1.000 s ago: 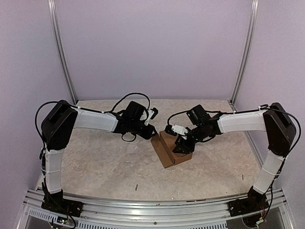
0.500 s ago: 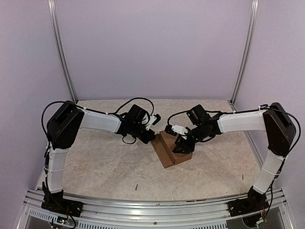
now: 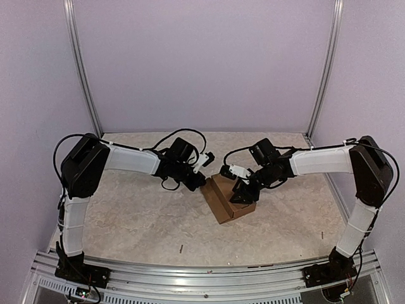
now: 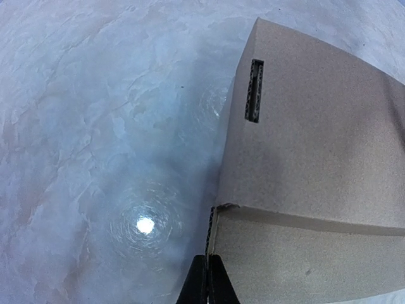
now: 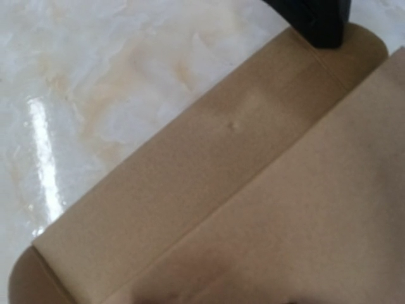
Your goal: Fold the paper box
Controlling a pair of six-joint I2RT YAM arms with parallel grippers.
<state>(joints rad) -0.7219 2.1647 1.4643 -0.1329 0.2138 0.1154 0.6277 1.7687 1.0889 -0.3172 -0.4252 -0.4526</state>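
Observation:
The paper box (image 3: 221, 202) is brown cardboard, partly folded, and sits mid-table. In the left wrist view the box (image 4: 316, 158) shows a flat panel with a narrow slot (image 4: 254, 90) and a lower wall. My left gripper (image 3: 202, 182) is at the box's far left corner. Its jaws (image 4: 207, 258) are shut, with their tips against the corrugated edge of the wall. My right gripper (image 3: 242, 192) is down on the right half of the box. In the right wrist view the cardboard (image 5: 253, 190) hides its fingers. A black part (image 5: 313, 19) touches a rounded tab at the top.
The marbled tabletop (image 3: 139, 215) is ringed by purple walls, with metal posts at the back corners (image 3: 82, 69) (image 3: 326, 69). An aluminium rail (image 3: 190, 278) runs along the near edge. A small dark speck (image 3: 181, 248) lies in front.
My left gripper has moved down a little at the box's corner, and its jaws have shut. The right arm and the box have stayed still.

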